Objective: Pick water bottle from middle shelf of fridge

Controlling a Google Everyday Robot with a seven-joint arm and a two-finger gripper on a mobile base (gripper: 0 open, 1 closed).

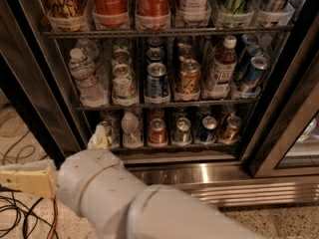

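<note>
The water bottle [84, 77] is clear and ribbed with a white cap. It stands upright at the left end of the middle shelf [164, 104] of the fridge [279, 108], taller than the cans beside it. My white arm [129, 203] crosses the foreground below the fridge. My gripper [17, 179] is the beige end at the left edge of the view, low and well in front of the shelves, far below and left of the bottle. It touches nothing on the shelf.
Cans [157, 81] and an amber-drink bottle [222, 66] fill the rest of the middle shelf. Tall red cola cans [110, 1] stand on the rack above. More cans [182, 131] and a squat clear bottle [131, 128] sit on the bottom rack. Cables [20, 218] lie on the floor at left. The steel base grille [249, 185] runs below the doors.
</note>
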